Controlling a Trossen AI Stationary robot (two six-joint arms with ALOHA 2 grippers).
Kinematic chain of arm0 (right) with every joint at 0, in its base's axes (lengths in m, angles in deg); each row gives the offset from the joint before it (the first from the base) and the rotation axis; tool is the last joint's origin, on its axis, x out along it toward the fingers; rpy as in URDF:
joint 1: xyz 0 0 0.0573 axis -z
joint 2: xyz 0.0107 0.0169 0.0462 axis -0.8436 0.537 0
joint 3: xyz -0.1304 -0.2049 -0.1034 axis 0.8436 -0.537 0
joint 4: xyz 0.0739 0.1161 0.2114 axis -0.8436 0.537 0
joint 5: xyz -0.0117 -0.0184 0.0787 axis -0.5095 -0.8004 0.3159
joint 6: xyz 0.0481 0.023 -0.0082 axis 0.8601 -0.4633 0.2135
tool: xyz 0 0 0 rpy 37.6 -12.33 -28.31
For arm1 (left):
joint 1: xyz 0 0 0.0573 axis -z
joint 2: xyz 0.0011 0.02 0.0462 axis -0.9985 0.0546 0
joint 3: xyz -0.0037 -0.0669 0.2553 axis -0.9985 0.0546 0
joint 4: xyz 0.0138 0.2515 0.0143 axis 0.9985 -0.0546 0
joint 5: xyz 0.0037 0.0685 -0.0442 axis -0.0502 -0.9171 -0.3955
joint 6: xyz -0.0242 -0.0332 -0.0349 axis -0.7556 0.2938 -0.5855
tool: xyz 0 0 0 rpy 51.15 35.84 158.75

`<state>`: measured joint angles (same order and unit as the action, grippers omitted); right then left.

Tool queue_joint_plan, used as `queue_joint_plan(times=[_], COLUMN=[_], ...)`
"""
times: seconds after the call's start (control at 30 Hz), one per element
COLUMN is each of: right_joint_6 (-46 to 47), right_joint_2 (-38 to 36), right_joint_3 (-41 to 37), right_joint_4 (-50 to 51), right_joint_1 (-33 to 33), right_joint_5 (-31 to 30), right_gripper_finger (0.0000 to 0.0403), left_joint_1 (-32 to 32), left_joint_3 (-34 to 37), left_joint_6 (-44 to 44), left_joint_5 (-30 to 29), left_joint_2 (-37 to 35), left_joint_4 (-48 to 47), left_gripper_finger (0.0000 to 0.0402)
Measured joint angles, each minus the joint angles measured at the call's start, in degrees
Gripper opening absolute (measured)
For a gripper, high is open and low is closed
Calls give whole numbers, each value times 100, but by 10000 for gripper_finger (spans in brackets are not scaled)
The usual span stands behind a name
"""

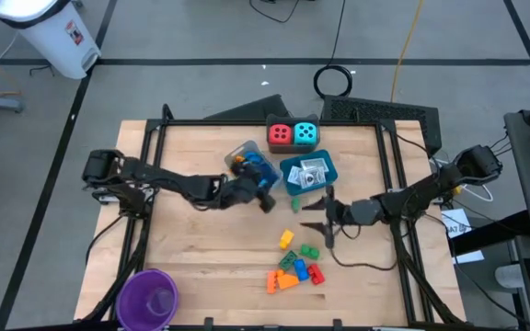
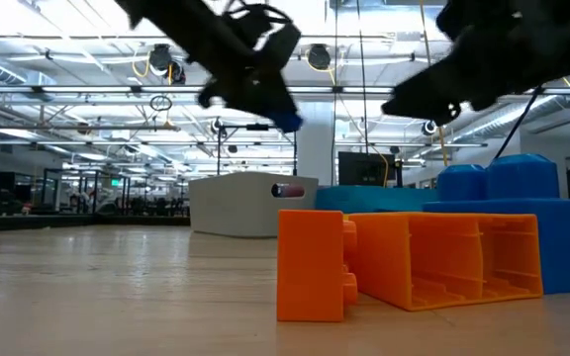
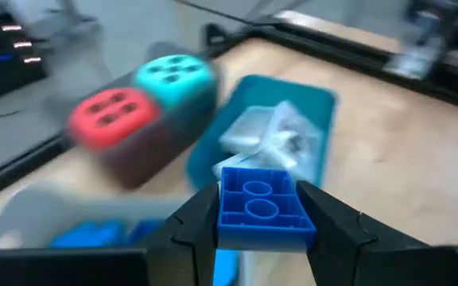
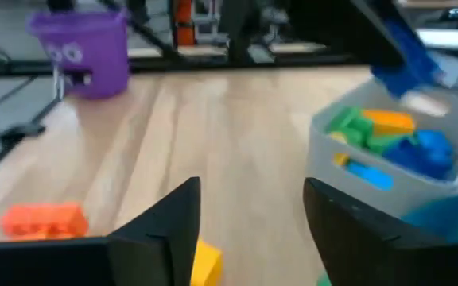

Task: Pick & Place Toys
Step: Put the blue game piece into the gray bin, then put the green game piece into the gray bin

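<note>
Gripping: left tool (image 3: 257,230) clamps a blue brick (image 3: 259,205) between its fingers, seen plainly only in the left wrist view.
Left tool position: raised off the surface (image 1: 201,267) in the low view, beside the clear tray (image 1: 247,164) in the high view.
Ahead of left tool: red die (image 3: 114,119), cyan die (image 3: 177,75), blue tray (image 3: 312,103) with white packets (image 3: 269,135).
Right tool: (image 4: 249,230) fingers apart, nothing between them; just beyond the blue tray, toward the loose bricks.
Right wrist view: orange brick (image 4: 42,220), yellow brick (image 4: 205,262), purple cup (image 4: 82,52), tray holding mixed bricks (image 4: 388,139).
Loose bricks: pile (image 1: 294,267) near right tool.
</note>
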<state>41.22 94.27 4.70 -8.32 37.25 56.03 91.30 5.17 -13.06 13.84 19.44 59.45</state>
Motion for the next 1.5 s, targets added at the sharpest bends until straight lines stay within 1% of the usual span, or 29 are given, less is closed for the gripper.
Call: queue_joint_plan(times=[0.1,0.17,0.2,0.3,0.43,0.53,0.67,0.8,0.93,1.07,1.13,1.23,1.4,1.47,1.5], right_joint_6=[-51,-44,-26,100,226,196,157,-93,-92,-89,-87,135,492,615,623], right_joint_2=[1,-4,3,66,248,519,1012,1485,1894,2249,2389,2415,2056,1827,1711], right_joint_3=[-3,-1,-3,-1,-3,-3,-3,-3,-3,-3,-2,0,1,-12,-11], right_joint_4=[-5,-27,-15,-55,-53,-36,-69,-150,-465,-884,-1003,-990,-734,-669,-710], right_joint_1=[-13,25,43,146,298,365,420,573,742,799,828,843,830,786,755], right_joint_5=[298,213,137,176,126,43,-505,-541,-142,-56,163,731,2130,2404,2424], right_gripper_finger=[212,218,219,221,222,226,240,254,253,244,240,235,231,231,231], left_joint_1=[-119,-268,-328,-496,-741,-790,-805,-795,-799,-794,-794,-794,-794,-794,-794], left_joint_3=[511,808,924,1197,1331,1340,1343,1343,1343,1341,1340,1343,1340,1340,1340], left_joint_6=[-746,-1084,-1196,-1505,-1655,-1698,-1679,-1664,-1662,-1660,-1658,-1659,-1658,-1646,-1645], left_joint_5=[-615,-816,-816,-677,-579,-325,-208,-185,-94,-87,-87,-86,-33,51,70], left_joint_2=[-160,-170,-178,-156,-133,-136,-135,-135,-135,-135,-135,-135,-135,-135,-135], left_joint_4=[-195,-162,-94,6,-10,22,209,437,462,484,489,490,493,536,569], left_gripper_finger=[146,155,159,174,199,214,225,226,227,227,227,227,227,227,227])
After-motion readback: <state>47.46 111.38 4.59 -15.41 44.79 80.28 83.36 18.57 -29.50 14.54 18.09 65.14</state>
